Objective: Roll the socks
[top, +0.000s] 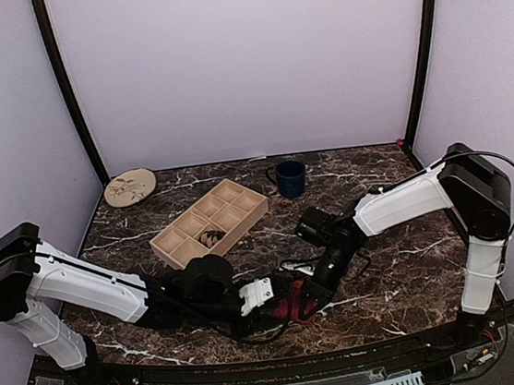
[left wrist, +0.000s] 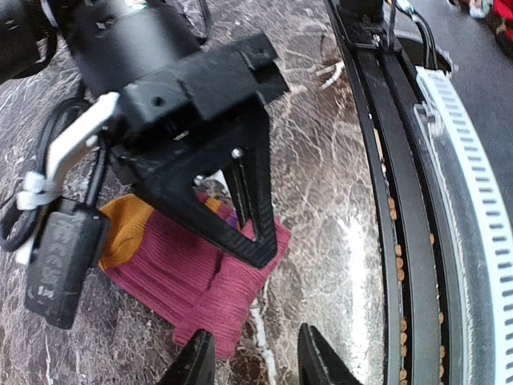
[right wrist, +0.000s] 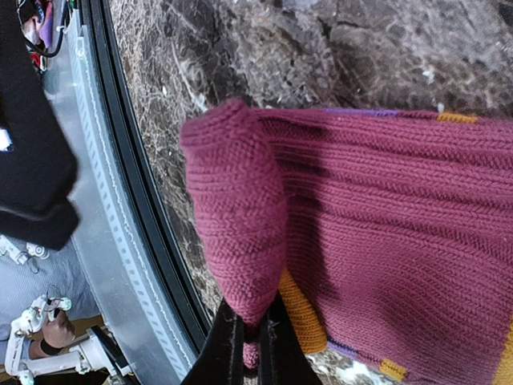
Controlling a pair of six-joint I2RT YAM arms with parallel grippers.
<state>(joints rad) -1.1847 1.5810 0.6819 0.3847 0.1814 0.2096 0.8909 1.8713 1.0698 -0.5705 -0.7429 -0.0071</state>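
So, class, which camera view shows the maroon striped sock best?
The right wrist view: the sock fills the frame, its ribbed knit and orange stripes clear, a fold pinched in the right claw. The left wrist view shows it partly hidden under that claw; the top view shows only a tiny red patch.

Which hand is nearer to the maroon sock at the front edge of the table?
Right. The right hand is shut on a fold of the maroon sock. The left hand is open, close beside the sock's edge, with nothing between its fingers.
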